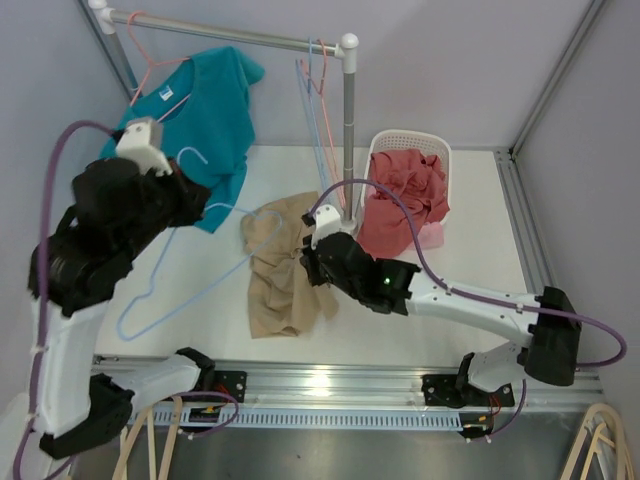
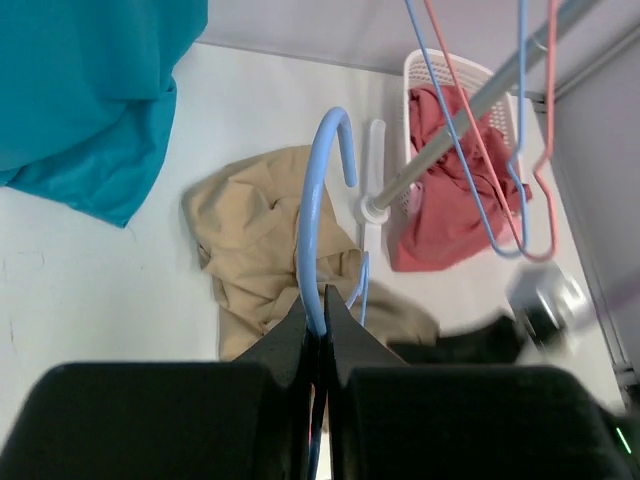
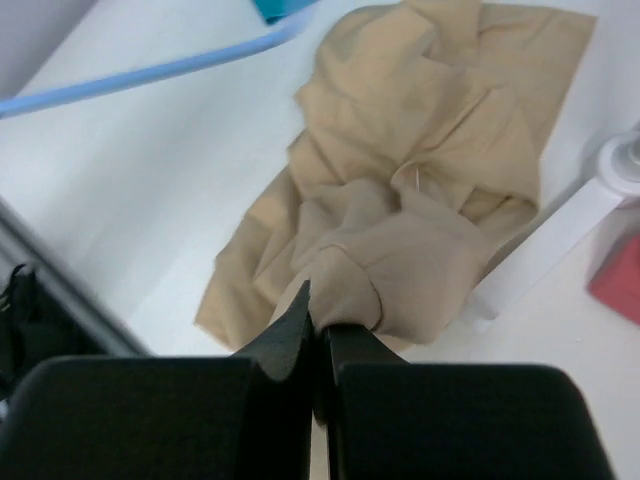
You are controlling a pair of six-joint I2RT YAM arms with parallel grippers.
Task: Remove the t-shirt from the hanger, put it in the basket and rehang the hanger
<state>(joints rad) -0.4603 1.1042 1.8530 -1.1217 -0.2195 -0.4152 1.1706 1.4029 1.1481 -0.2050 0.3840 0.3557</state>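
A beige t-shirt (image 1: 280, 270) lies crumpled in the middle of the table. My right gripper (image 1: 312, 255) is shut on a fold at its right edge, with cloth bunched over the closed jaws (image 3: 318, 315). My left gripper (image 1: 200, 203) hangs above the table's left side and is shut on the neck of a light blue wire hanger (image 2: 312, 200), whose hook curls up past the fingertips (image 2: 320, 305). The hanger's frame (image 1: 190, 297) hangs in the air, clear of the table. Its right end is above the t-shirt, out of the cloth.
A teal shirt (image 1: 210, 110) hangs on a pink hanger from the white rail (image 1: 240, 35) at the back left. Empty blue and pink hangers (image 1: 315, 90) hang by the rack pole (image 1: 349, 130). At the back right a white basket (image 1: 438, 150) holds red cloth.
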